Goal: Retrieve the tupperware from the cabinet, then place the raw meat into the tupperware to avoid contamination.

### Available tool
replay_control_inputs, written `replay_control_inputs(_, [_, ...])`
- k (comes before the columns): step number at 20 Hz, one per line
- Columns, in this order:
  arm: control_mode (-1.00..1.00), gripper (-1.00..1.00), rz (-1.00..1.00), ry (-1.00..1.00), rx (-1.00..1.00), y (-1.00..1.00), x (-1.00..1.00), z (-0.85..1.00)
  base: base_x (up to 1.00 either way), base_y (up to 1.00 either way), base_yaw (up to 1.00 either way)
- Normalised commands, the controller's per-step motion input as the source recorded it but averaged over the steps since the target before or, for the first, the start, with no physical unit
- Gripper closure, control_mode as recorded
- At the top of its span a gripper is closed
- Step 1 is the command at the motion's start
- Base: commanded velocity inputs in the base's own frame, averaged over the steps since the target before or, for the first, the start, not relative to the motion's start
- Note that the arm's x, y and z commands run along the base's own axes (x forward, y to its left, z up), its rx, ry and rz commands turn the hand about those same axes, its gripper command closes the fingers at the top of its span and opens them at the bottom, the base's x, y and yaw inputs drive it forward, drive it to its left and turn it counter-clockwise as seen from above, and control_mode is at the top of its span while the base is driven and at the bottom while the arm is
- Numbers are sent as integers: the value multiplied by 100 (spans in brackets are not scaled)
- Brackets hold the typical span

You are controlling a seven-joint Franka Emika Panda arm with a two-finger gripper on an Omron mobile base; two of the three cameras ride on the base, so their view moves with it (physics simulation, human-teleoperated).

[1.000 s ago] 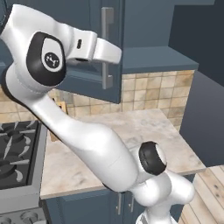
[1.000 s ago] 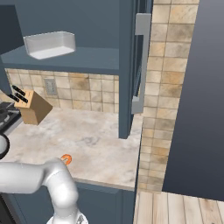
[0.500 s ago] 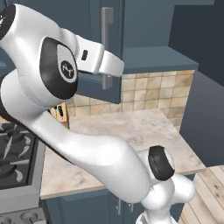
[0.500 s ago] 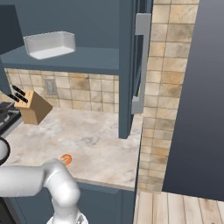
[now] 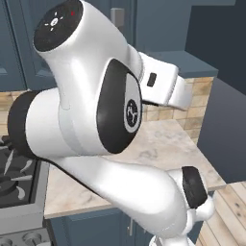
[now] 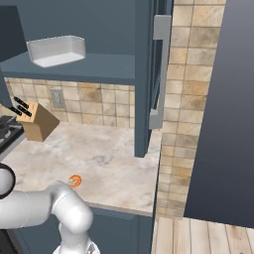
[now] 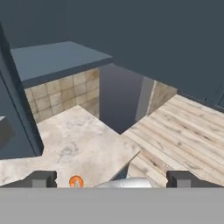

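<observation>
My claw [image 7: 112,179] gapes released and empty, the shrimp [image 7: 76,181] far down on the counter, the tupperware [image 6: 55,50] high in the cabinet [image 6: 99,30]; swinging up, I could clip the open door [image 6: 149,74].

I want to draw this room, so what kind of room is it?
It looks like a kitchen. There is a knife block on a stone counter, a stove beside it, and an open cabinet above with a white container on its shelf. A little shrimp lies on the counter too.
</observation>
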Motion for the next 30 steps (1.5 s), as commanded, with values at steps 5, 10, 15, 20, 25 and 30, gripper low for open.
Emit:
replay_control_inputs(5, [-100, -100, -5, 18, 26, -83, -78, 2, 0, 0, 0])
replay_control_inputs(10, [-100, -100, -5, 14, 36, -77, -35, 2, 0, 0, 0])
replay_control_inputs(15, [-100, -100, 0, 2, 50, -66, 2, 0, 0, 0, 0])
replay_control_inputs(20, [-100, -100, 4, 1, 50, -43, 37, 0, 0, 0, 0])
replay_control_inputs(25, [-100, -100, 9, 5, 49, 2, 78, -4, 0, 0, 0])
replay_control_inputs(30, [-100, -100, 17, 15, 30, 31, 100, -18, 0, 0, 0])
